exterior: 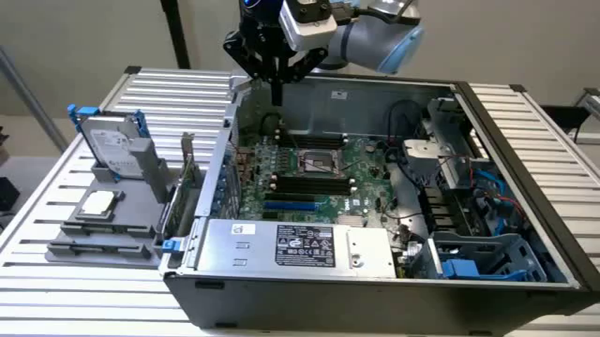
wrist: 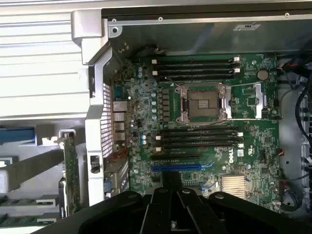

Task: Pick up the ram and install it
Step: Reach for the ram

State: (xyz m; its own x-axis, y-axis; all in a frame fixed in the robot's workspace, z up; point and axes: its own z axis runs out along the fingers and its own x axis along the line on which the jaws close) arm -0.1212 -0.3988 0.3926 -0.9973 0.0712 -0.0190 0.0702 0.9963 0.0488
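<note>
None of the job looks done to us: the hand (exterior: 277, 95) hangs closed and empty over the open case (exterior: 497, 119), memory slots (exterior: 305, 184) bare, and the ram (wrist: 19, 201) seemingly lies in the grey holder (exterior: 103, 237) on the surface (exterior: 47, 281).

A plain beige wall (exterior: 84, 35) stands behind a worktop (exterior: 535, 126) of pale ribbed metal slats, under even, soft light. A thin black pole (exterior: 176, 31) rises against the wall, and a grey bar (exterior: 28, 91) slants at the exterior view's far left.
</note>
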